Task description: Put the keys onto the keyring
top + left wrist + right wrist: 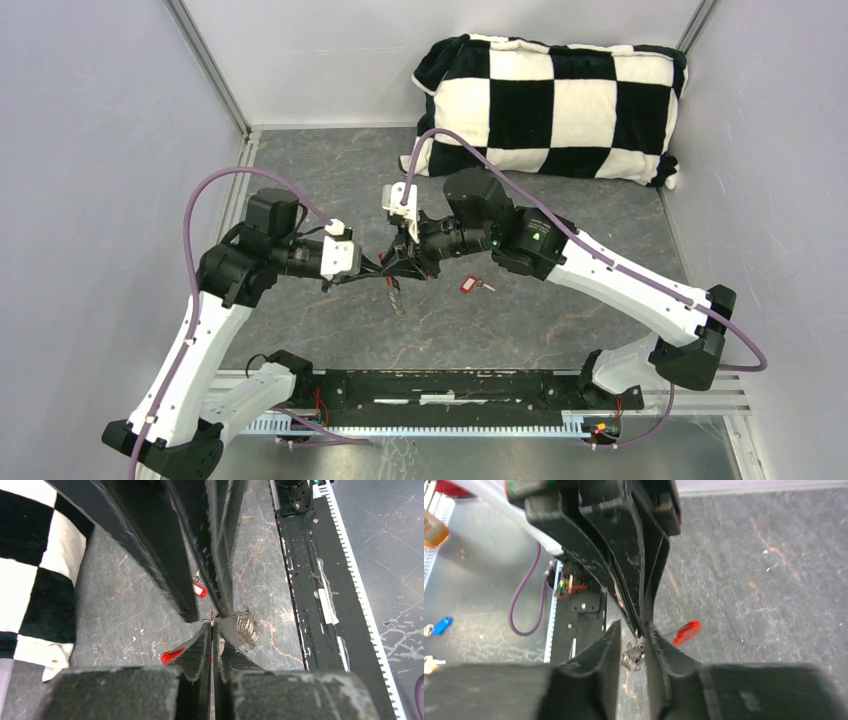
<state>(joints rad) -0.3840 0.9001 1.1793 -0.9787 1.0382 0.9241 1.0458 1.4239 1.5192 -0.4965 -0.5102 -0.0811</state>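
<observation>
red-headed key flat on table, keyring aloft, dangling

Plain grey walls close me in, with metal corner posts at upper left and upper right. The table under me is dark and marbled. A black-and-white checkered pillow lies upper right, evenly lit.

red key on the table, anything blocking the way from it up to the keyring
The right gripper is between them. The red key lies uncovered on the table; the keyring is pinched in the left gripper, with the right gripper crowding its rings.
</observation>
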